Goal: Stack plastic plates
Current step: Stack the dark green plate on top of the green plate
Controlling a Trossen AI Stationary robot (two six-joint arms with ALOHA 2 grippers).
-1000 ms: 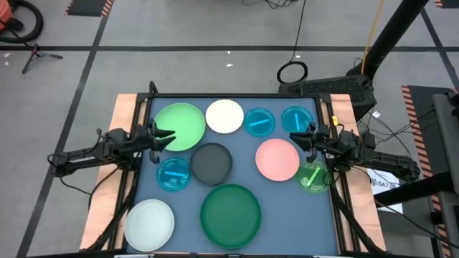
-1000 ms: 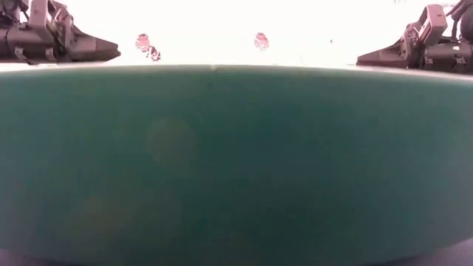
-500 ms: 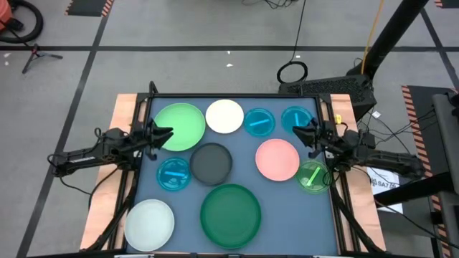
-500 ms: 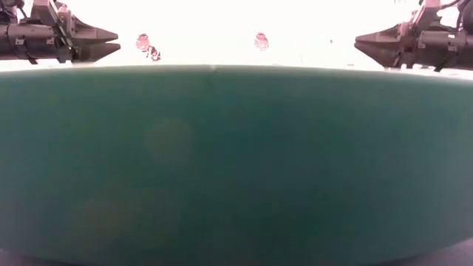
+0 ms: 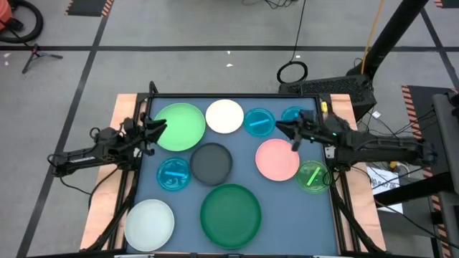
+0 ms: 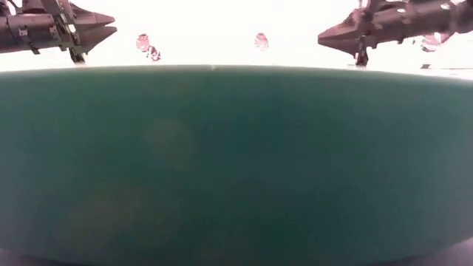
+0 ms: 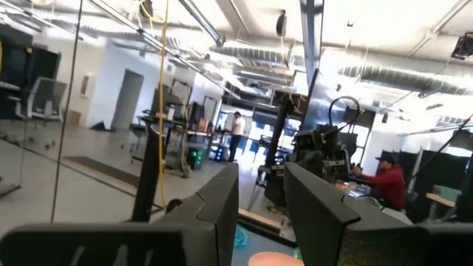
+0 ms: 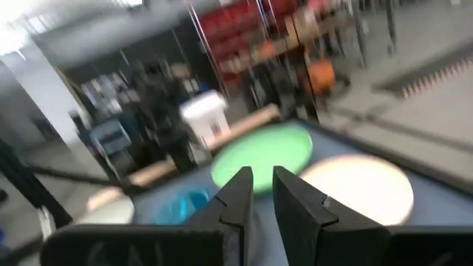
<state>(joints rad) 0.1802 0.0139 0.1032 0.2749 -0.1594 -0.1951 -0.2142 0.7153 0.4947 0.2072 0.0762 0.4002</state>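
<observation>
Ten round plates lie flat and apart on the blue-grey mat. They are the large light green, white, two cyan, pink, small bright green, dark grey, cyan, large dark green and pale. My left gripper hovers open above the light green plate's left rim. My right gripper hangs above the gap between the cyan and pink plates, its fingers a narrow gap apart. Both stand well above the table in the low view.
The dark green plate fills most of the low view. The mat's raised frame runs along the table's sides, and wooden boards flank it. A person in red sits in the room beyond the table. The right arm covers part of the far cyan plate.
My right gripper has risen and swung toward the table's left and far edge, from beside the pink plate's right rim to above the cyan plates. My left gripper has risen and drawn a little toward the left and far edge. No plate has moved.
</observation>
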